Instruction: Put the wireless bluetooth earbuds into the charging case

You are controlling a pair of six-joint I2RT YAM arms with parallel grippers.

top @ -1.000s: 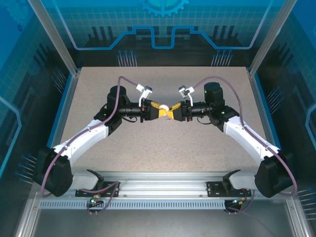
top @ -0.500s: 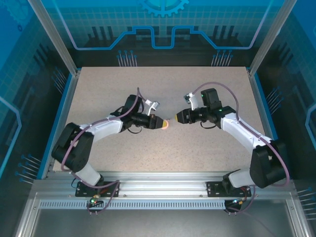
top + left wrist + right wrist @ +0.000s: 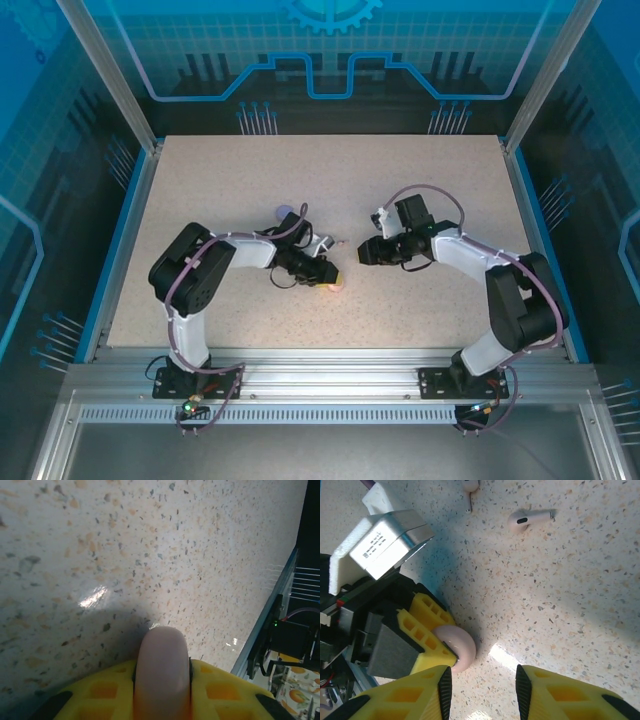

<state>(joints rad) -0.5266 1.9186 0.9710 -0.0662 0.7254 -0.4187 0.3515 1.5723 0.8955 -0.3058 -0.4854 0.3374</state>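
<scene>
A pale pink round charging case (image 3: 162, 665) is clamped edge-on between the yellow fingers of my left gripper (image 3: 162, 680), just above the speckled table. From above, the case (image 3: 337, 281) sits at the tip of the left gripper (image 3: 328, 274), near the table's middle. My right gripper (image 3: 482, 690) is open with nothing between its fingers, and it hovers beside the case (image 3: 460, 647). In the top view the right gripper (image 3: 364, 253) stands up and to the right of the case. Two pale pink earbuds lie on the table beyond it, one whole (image 3: 527, 519), one cut by the frame's top edge (image 3: 470, 485).
A small lilac round object (image 3: 288, 212) lies on the table behind the left forearm. Both arms are folded low with their elbows toward the sides. A blue rim and metal posts bound the speckled tabletop (image 3: 330, 170), and a rail (image 3: 320, 365) runs along its near edge.
Both arms have come down from a raised meeting at the centre and folded. The left gripper carried the pink case nearer and lower. The right gripper drew away from it.
</scene>
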